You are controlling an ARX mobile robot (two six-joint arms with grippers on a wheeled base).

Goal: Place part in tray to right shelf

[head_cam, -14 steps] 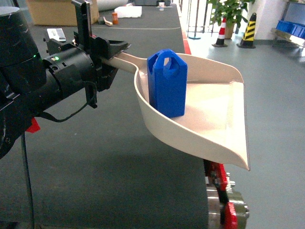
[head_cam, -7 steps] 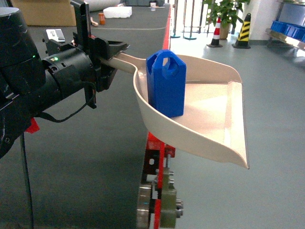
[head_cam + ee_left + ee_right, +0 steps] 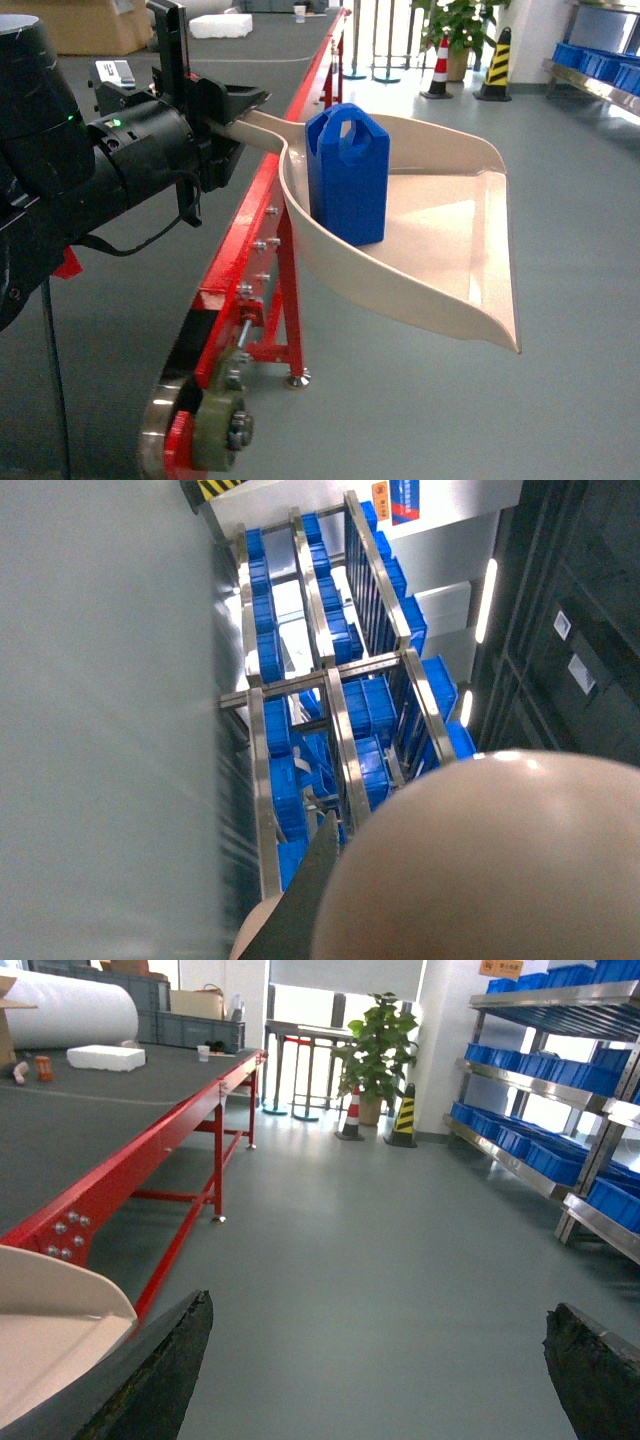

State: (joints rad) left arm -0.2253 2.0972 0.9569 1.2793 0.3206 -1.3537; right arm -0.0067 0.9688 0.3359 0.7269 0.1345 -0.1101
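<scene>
Our left gripper (image 3: 235,110) is clamped on the tray (image 3: 440,240) by its straight handle; the part (image 3: 348,175) stands upright at the tray's back wall, near the handle end; our right gripper (image 3: 375,1360) shows two dark fingertips spread wide, nothing between them. Loading looks done; carrying to the right shelf remains, and we see the rack in the head view. Tray is smooth cream plastic with a flat lip; part is glossy blue with a loop handle.

One blue part (image 3: 348,175), one beige tray (image 3: 440,250), two striped cones (image 3: 468,65), one potted plant (image 3: 455,25).
</scene>
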